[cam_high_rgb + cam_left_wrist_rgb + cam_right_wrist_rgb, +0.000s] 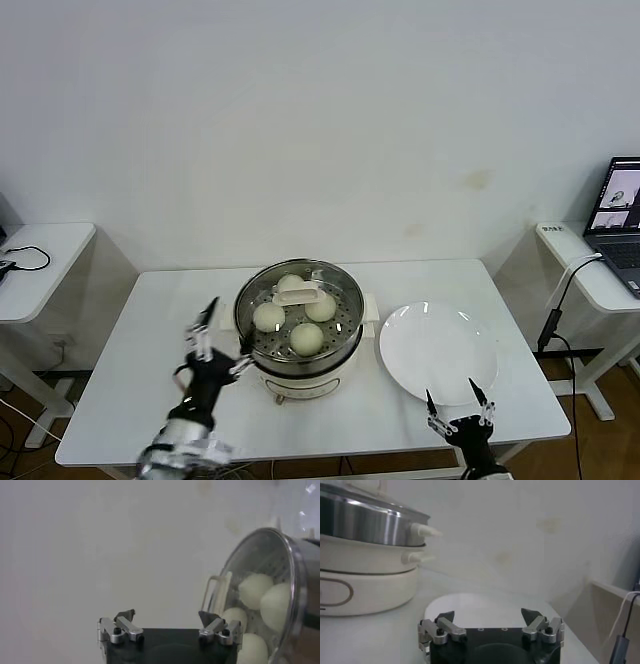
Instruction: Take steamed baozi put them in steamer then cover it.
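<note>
So the steamer point(300, 335) sits around the middle of the head view on the white desk point(120, 400), with the cover point(299, 298) on top of it. You can see the steamed baozi point(307, 338) through the glass, four of them on the perforated tray inside.

The left end effector point(222, 339) is just left of the pot in the lower left of the frame, fingers spread wide and holding nothing. In its wrist view the lid handle and buns are close by at the right edge.

The right end effector point(458, 403) is at the bottom right, at the near edge of the white plate point(440, 345), also wide open and empty.
</note>
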Motion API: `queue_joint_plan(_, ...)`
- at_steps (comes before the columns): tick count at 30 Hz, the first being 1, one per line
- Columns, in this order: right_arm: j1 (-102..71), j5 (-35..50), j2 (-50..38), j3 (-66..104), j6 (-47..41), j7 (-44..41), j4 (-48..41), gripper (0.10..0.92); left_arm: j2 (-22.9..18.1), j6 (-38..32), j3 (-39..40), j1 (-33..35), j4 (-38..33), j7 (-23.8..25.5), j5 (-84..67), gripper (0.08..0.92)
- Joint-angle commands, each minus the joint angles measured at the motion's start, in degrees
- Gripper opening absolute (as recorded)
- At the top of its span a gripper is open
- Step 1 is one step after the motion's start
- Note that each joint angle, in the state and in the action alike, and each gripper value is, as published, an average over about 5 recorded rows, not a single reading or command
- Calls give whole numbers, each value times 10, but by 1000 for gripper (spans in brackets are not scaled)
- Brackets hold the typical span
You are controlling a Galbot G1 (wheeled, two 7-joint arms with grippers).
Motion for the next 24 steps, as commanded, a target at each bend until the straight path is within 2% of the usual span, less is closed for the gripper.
queue_joint_plan(1,-19,42,-25,-1,0,-4,24,823,20,-97,-145,161,26,-99,-576,823)
queue_joint_plan(7,-36,78,-51,-8,-8,-9,39,823,10,-94,-142,182,26,-88,-574,823)
queue_joint_plan(15,-40,86,-64,-30,-15,-6,42,823,1,-132,-145,167,67,-56,-571,823)
queue_joint_plan(24,-47,94,-67,-45,-29,-2,62,823,-6,-129,-145,168,67,-39,-554,823)
